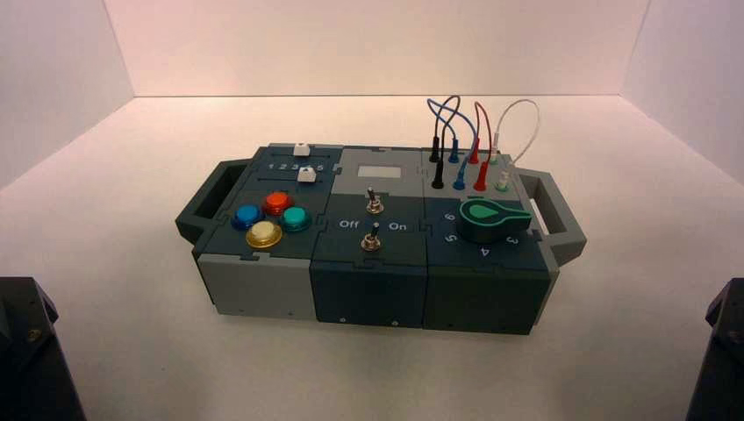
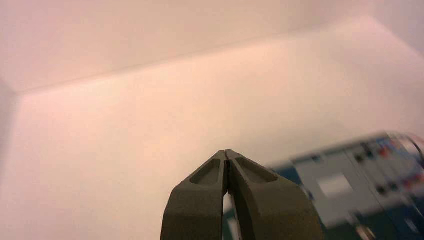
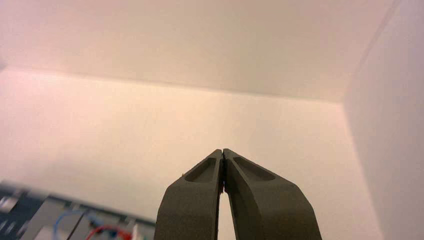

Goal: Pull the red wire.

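Observation:
The red wire (image 1: pixel 483 123) arches over the box's far right corner, with both red plugs (image 1: pixel 480 180) seated in sockets between the blue wire (image 1: pixel 446 114) and the white wire (image 1: pixel 519 118). A blurred bit of the red wire shows in the right wrist view (image 3: pixel 102 231). My left gripper (image 2: pixel 226 152) is shut and empty, moving, held up at the near left, away from the box. My right gripper (image 3: pixel 222 151) is shut and empty, moving, held up at the right. In the high view only the arms' dark bases show at the bottom corners.
The box (image 1: pixel 377 281) stands mid-table with a handle at each end. It bears coloured round buttons (image 1: pixel 272 217) at left, two toggle switches (image 1: pixel 373 203) in the middle, white sliders (image 1: pixel 304 162) at the back left and a green knob (image 1: pixel 490 217) at right. White walls surround the table.

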